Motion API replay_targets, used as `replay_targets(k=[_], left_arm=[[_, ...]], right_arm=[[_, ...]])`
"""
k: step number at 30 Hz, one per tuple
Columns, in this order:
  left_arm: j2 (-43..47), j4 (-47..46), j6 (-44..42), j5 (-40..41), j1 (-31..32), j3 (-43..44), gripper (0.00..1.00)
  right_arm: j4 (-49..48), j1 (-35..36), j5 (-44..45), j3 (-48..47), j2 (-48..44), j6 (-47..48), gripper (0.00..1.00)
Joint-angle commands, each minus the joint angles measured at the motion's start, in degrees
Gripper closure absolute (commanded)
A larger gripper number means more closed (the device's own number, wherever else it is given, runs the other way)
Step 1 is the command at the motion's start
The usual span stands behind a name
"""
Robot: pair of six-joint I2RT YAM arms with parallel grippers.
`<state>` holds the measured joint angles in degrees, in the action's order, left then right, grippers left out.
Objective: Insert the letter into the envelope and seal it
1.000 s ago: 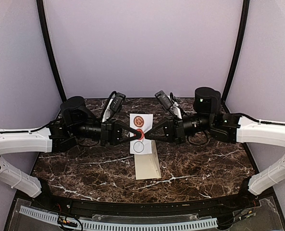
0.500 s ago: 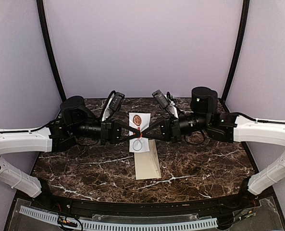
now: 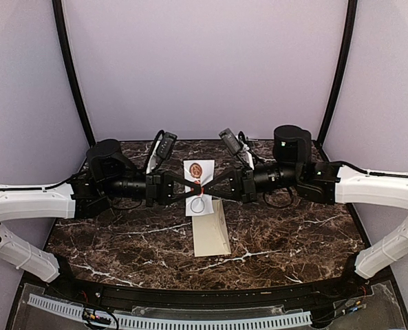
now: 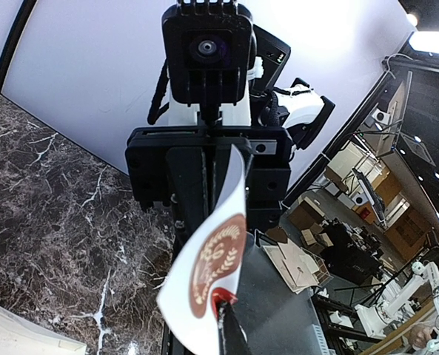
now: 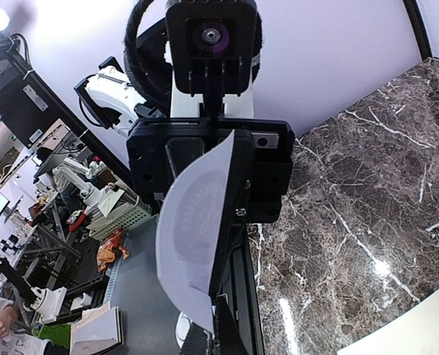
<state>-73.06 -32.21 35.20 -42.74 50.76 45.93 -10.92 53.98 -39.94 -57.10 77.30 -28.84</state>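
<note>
Count for you: two arms, one envelope (image 3: 211,235), one sticker sheet (image 3: 210,167).

You have the sheet up off the counter (image 3: 293,234), held upright between the arms. On it, top to bottom, there's one brown seal (image 3: 199,169), one red seal (image 3: 197,189) and one empty ring outline (image 3: 198,205).

Your left hand (image 3: 188,187) comes in from the left and your right hand (image 3: 208,187) from the right. Both are pinched closed on the sheet right at the red seal, tips nearly meeting. I can't tell if either has the seal itself rather than the backing.

In the left wrist view the sheet bows, and the brown seal shows a pale laurel print. The right wrist view only gets the blank back.

The envelope is plain cream, long and narrow. It lies flat on the counter mid-table, just on the near side of the sheet's lower edge, and neither hand is touching it.
</note>
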Motion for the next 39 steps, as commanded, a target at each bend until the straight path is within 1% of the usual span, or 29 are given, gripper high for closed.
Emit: replay_targets(k=[1,7,21,24,26,29,31,34,36,39], left_arm=[[1.97,-4.36,0.28,-3.22,1.1,-0.69,1.0],[2.56,-4.74,0.37,-3.16,1.24,-1.08,1.0],[1.54,-6.78,1.18,-3.89,1.18,-1.11,1.0],[1.81,-6.66,1.0,-2.84,1.13,-1.36,1.0],[2.67,-6.0,0.13,-0.84,1.16,-1.79,1.0],[4.66,-5.16,-0.81,4.29,1.17,-2.94,1.0],[5.81,-4.27,-1.03,7.8,1.11,-3.63,1.0],[6.85,-1.22,-1.46,11.64,0.97,-3.82,1.0],[6.84,-0.22,-1.03,12.91,0.85,-3.8,1.0],[6.48,1.52,-0.39,13.45,0.75,-3.04,1.0]], right_arm=[[-1.43,-0.83,6.28,0.88,-0.44,-1.01,1.0],[-2.06,-1.5,6.98,1.87,-1.38,-1.87,1.0],[-4.74,-1.51,5.36,2.16,-0.36,-2.76,1.0],[-5.13,-1.51,5.18,2.39,-0.86,-3.02,1.0],[-3.99,-1.66,6.81,2.8,-2.39,-2.86,1.0],[-2.1,-2.53,9.59,4.47,-5.97,-2.83,0.81],[-1.4,-3.1,11.41,6.13,-9.15,-2.93,0.67],[-1.43,-3.43,12.67,8.27,-13.89,-2.73,0.53],[-1.81,-3.23,11.5,8.62,-15.53,-2.83,0.51],[-2.64,-1.38,9.84,7.49,-15.51,-2.51,0.53]])
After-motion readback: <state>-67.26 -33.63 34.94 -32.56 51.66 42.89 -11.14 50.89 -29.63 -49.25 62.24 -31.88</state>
